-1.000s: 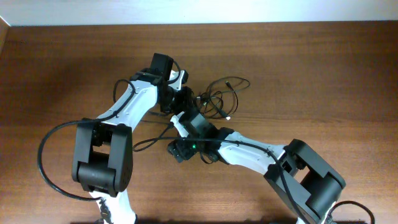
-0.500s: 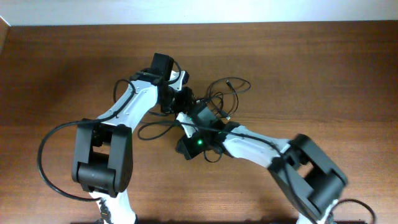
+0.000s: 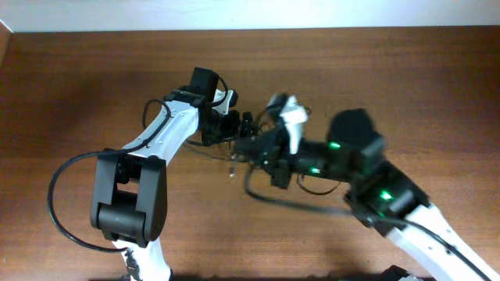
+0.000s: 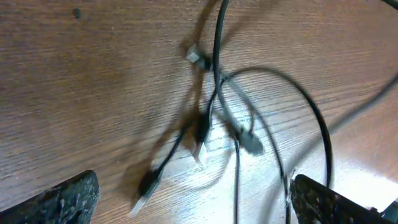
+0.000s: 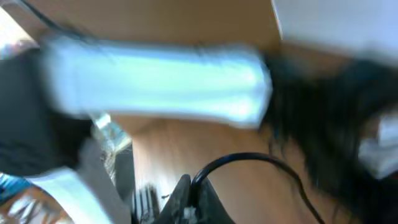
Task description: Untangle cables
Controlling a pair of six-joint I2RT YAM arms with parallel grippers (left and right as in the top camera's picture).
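Observation:
Thin black cables (image 4: 214,93) with small plug ends lie crossed on the wooden table under my left gripper (image 4: 196,200). It hovers wide open above them, with only wires passing between its fingers (image 4: 68,198). In the overhead view the left gripper (image 3: 244,125) sits at the left edge of the tangle (image 3: 273,117). My right gripper (image 5: 194,196) is shut on one black cable (image 5: 249,158), which arcs away to the right. Overhead, the right gripper (image 3: 262,152) is raised and blurred beside the left one, and a cable loop (image 3: 281,201) trails below it.
The left arm's white link (image 5: 155,81) crosses close in front of the right wrist camera. The right arm (image 3: 367,179) stretches from the lower right. The table's far edge (image 3: 250,30) runs along the top.
The right gripper shut on a cable and its arm swung up and to the right, dragging a loop out of the tangle. The left gripper went from shut to wide open.

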